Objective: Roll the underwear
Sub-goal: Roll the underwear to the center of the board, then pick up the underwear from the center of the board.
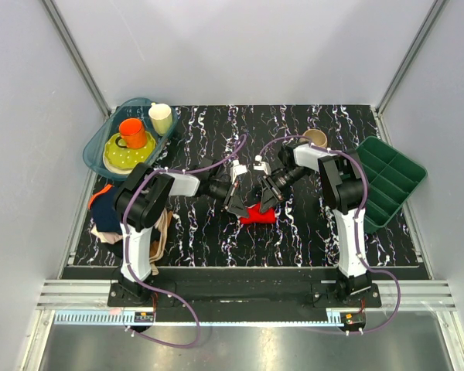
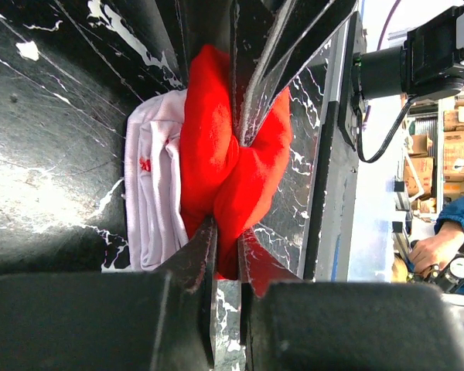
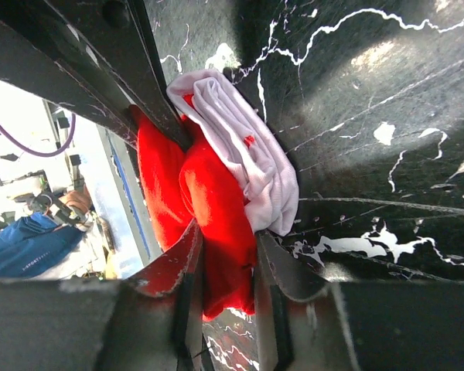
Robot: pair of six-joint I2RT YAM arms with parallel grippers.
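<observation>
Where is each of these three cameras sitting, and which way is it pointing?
Top external: fixed above and behind, looking down on the black table; left arm and right arm show, bases nearest.
Left wrist: rides the left arm, looking along its own jaws, closed on the red underwear.
Right wrist: same on the right arm, its jaws pinching the underwear.
Shared: both wrist views show the same red-and-white underwear.

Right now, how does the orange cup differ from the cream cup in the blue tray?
The orange cup is bright and stands on the yellow plate; the cream cup is pale and stands beside that plate, at the far corner. Both are upright in the blue tray.
</observation>
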